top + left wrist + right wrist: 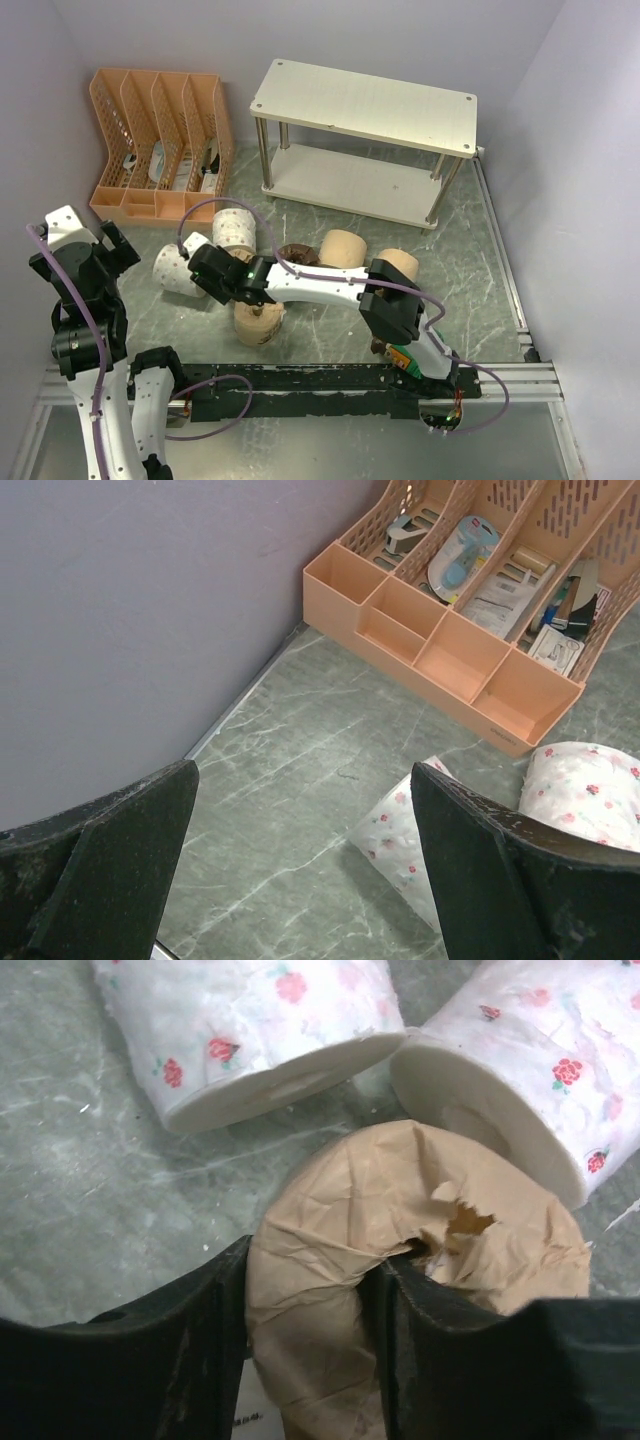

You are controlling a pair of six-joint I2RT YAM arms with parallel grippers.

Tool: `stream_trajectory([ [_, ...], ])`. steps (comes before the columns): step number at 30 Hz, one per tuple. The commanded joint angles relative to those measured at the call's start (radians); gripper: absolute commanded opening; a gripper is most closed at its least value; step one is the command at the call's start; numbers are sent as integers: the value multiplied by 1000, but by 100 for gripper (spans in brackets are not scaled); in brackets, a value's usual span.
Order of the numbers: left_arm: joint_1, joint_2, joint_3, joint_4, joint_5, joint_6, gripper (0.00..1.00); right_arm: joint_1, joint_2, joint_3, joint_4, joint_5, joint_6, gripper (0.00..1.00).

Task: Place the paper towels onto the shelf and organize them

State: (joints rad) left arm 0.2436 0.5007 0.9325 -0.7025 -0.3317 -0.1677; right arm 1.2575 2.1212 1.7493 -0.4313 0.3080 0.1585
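A tan paper towel roll (pixel 400 1190) fills the right wrist view. My right gripper (pixel 315 1260) is closing on its wall, one finger in the torn core hole and the other outside. Just beyond it lie two white flowered rolls (pixel 260 1030) (pixel 540 1070). From above, my right gripper (pixel 210 278) sits between those white rolls (pixel 178 268) (pixel 235 228), covering the tan roll. More tan rolls (pixel 258 322) (pixel 342 247) (pixel 400 265) and a dark brown-ended one (pixel 297 255) lie mid-table. The cream two-tier shelf (pixel 365 105) stands at the back with both boards bare. My left gripper (pixel 85 240) (pixel 303 770) hangs open at the left.
An orange slotted file organizer (pixel 160 140) (pixel 470 630) with small stationery stands at the back left, against the grey wall (pixel 130 610). A metal rail (pixel 505 260) runs along the table's right edge. The right arm (pixel 330 285) stretches across the rolls.
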Motion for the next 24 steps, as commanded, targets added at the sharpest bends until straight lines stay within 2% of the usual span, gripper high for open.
stream_trajectory([
  [1, 10, -12, 0, 31, -38, 14, 99, 0, 33, 24, -17, 84, 20, 40],
  [4, 10, -18, -8, 34, -40, 14, 99, 0, -5, -15, -2, 131, 7, 27],
  [6, 10, -21, -13, 38, -35, 14, 99, 1, -50, -33, -9, 179, 10, 0],
  [10, 11, -18, -17, 41, -34, 13, 100, 13, -181, -52, -31, 288, -19, 0],
  [14, 14, -16, -23, 41, -19, 16, 100, 16, -331, -73, 1, 327, -70, 0],
  [18, 15, -15, -24, 41, -11, 16, 99, -2, -409, -32, -87, 439, -104, 0],
  [21, 14, -19, -30, 45, -9, 13, 100, -100, -453, -75, -165, 462, -71, 0],
  [24, 13, -25, -33, 46, -4, 11, 100, -224, -521, -195, -158, 427, -38, 0],
])
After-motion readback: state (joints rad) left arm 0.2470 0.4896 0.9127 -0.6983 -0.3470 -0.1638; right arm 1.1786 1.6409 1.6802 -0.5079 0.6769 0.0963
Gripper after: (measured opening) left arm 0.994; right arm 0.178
